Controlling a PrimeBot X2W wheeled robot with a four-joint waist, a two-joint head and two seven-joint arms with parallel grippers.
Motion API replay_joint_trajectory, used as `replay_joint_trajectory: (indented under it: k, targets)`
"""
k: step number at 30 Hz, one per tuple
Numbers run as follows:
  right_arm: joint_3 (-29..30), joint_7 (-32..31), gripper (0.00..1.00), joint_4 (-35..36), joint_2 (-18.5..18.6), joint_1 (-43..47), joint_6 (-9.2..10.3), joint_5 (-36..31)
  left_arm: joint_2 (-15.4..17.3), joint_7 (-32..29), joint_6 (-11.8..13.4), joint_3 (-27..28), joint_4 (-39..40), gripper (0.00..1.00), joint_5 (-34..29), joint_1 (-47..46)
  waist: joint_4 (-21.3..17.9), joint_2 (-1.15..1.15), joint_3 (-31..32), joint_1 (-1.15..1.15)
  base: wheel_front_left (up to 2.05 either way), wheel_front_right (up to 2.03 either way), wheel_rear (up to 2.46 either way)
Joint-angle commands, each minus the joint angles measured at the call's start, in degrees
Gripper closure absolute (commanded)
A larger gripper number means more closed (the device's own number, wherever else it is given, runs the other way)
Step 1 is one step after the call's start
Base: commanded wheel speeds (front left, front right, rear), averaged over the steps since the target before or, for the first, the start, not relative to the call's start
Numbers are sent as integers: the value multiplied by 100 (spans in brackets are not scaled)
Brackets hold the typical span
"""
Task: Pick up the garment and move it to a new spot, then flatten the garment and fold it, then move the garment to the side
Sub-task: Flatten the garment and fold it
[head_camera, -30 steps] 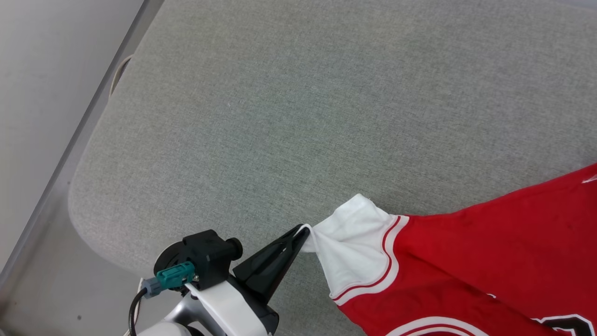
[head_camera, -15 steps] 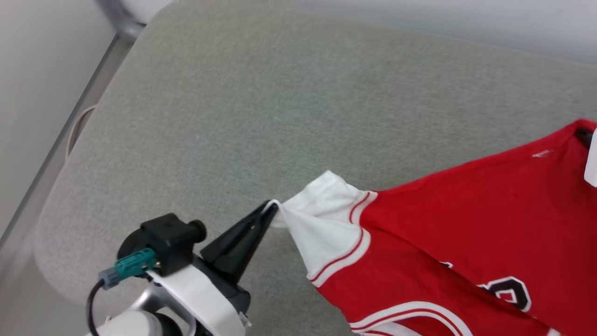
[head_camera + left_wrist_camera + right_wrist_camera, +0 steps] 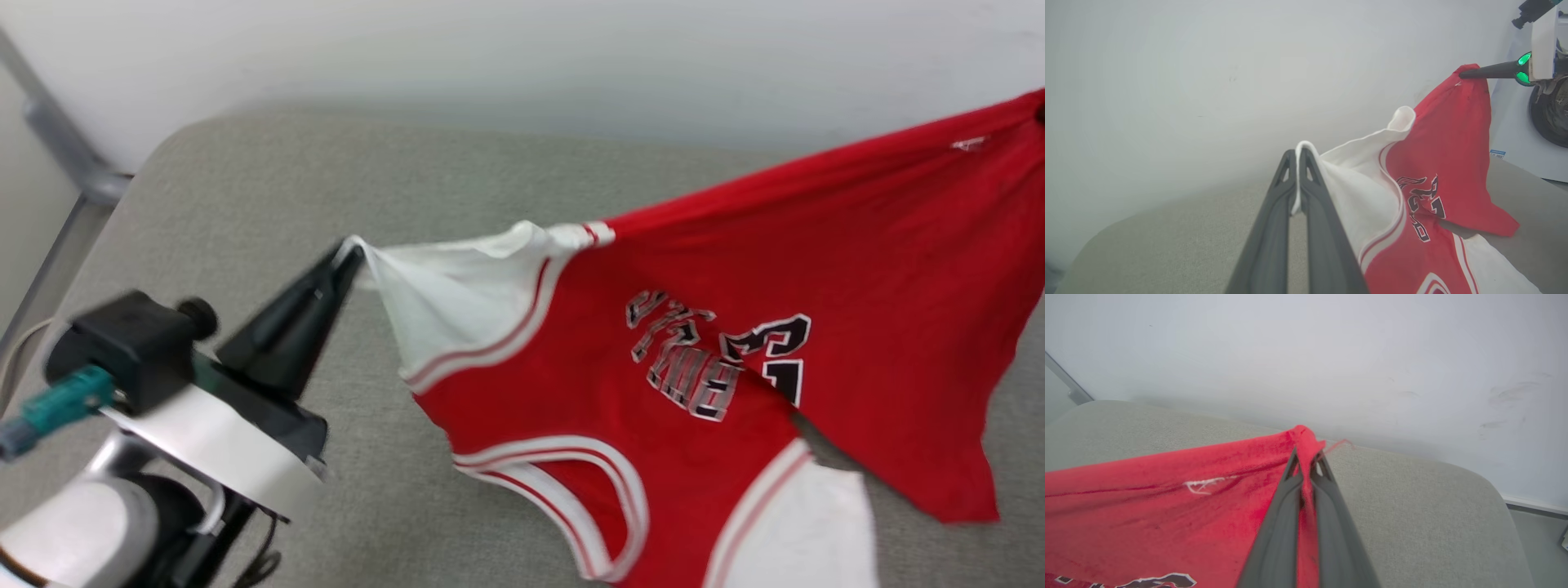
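The garment, a red jersey with white sleeves and a black print, hangs stretched in the air above the grey cushion. My left gripper is shut on the tip of one white sleeve. My right gripper is shut on a red hem corner near the small white logo. The left wrist view has the right gripper pinching the high red corner of the garment. The lower part with the other white sleeve sags toward the cushion.
A pale wall runs close behind the cushion. A grey metal frame bar stands at the far left. The cushion's rounded right end drops to the floor. A white appliance with a dark round door stands at the right.
Both grippers have lifted the garment off the cushion, so it now hangs spread with the print showing. The head camera has tilted up, bringing the wall into view.
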State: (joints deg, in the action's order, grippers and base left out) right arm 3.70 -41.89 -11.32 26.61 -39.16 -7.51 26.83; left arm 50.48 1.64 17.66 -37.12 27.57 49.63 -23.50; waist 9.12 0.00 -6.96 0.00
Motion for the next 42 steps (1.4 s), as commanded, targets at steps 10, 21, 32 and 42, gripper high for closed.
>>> replay_joint_trajectory:
  k: [10,21,32,42]
  targets:
    - [143,0,100,925,-205,-23,5,223,328,24,124,616,47,100,-204,-772,-588,0,413,0,0,0,0]
    - [329,15,100,1674,-489,-123,5,278,449,126,191,1147,-35,100,-397,-1616,-929,0,357,0,0,0,0]
    - [558,-29,100,2167,-510,-814,5,186,782,-168,-381,1351,-482,100,-719,-2949,-1086,0,-458,0,0,0,0]
    - [348,270,100,1826,-172,-2005,5,-150,869,-637,-1474,1181,-1563,100,-1130,-4835,-1115,0,-1737,0,0,0,0]
